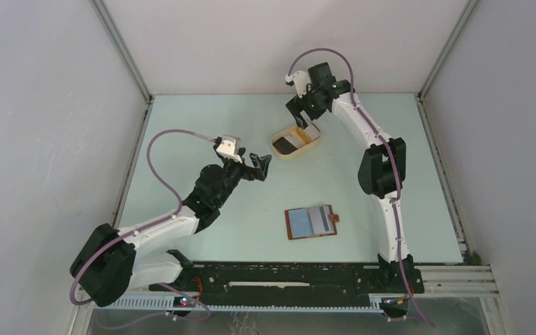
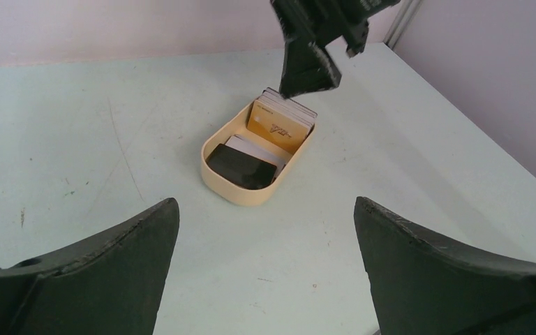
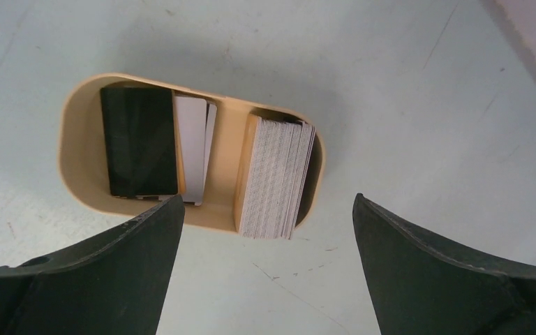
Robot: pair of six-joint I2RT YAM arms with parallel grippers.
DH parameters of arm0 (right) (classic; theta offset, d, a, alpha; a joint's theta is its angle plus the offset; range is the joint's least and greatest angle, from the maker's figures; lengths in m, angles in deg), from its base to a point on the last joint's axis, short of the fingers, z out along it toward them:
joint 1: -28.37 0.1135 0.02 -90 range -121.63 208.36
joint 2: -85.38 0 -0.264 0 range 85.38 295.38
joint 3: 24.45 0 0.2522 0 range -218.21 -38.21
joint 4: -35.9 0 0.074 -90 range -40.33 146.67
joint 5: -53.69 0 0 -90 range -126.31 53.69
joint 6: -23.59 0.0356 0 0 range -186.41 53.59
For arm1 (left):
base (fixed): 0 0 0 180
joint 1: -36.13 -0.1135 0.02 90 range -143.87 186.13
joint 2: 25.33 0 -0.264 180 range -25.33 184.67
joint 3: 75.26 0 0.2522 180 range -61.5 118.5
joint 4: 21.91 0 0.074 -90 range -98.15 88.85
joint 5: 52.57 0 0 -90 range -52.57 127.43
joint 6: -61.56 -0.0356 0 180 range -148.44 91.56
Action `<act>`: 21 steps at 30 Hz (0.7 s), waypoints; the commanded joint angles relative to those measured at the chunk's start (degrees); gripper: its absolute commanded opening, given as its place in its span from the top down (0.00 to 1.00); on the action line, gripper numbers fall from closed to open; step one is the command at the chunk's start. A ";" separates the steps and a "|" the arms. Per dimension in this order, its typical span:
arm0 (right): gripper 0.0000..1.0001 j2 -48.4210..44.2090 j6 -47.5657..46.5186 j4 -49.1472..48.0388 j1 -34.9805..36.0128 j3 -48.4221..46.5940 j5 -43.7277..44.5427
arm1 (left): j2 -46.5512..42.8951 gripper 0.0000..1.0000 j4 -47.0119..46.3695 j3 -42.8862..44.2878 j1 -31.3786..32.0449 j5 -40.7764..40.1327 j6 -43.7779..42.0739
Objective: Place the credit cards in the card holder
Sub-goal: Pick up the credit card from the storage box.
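The card holder (image 1: 312, 222) lies open on the table near the arm bases, its tab to the right. The credit cards are in a beige oval tray (image 1: 284, 156): a black card (image 3: 138, 150) lies flat over a white card (image 3: 192, 146), and a thick stack of cards (image 3: 276, 178) stands on edge at the other end. The stack's front face is gold (image 2: 279, 125). My right gripper (image 3: 269, 199) hovers open just above the tray (image 3: 66, 153), nothing between its fingers. My left gripper (image 2: 265, 202) is open and empty, short of the tray (image 2: 241, 195) and pointed at it.
White walls enclose the table at the back and both sides. In the left wrist view the right gripper (image 2: 307, 63) hangs over the tray's far end. The two arms come close to each other at the tray.
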 commanded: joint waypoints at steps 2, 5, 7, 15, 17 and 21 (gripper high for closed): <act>0.00 3.12 2.34 0.72 -0.54 -3.83 2.46 | 0.10 0.00 -3.20 0.36 -0.25 1.25 0.76; 0.00 5.95 2.76 1.25 -0.84 -5.84 2.30 | 0.29 0.00 -3.20 0.44 -0.29 1.53 0.90; 0.00 8.10 2.82 2.02 -0.92 -7.43 2.09 | 0.33 0.00 -3.20 0.46 -0.27 1.59 0.94; 0.00 12.42 2.47 3.35 -0.57 -11.51 4.54 | 0.48 0.00 -3.20 0.51 -0.25 1.58 1.03; 0.01 12.81 2.42 3.38 -0.78 -11.38 4.98 | 0.54 0.00 -3.20 0.44 -0.32 1.59 1.11; 0.03 13.31 2.29 3.23 -1.17 -10.77 5.44 | 0.77 0.00 -3.27 0.50 -0.27 1.77 1.16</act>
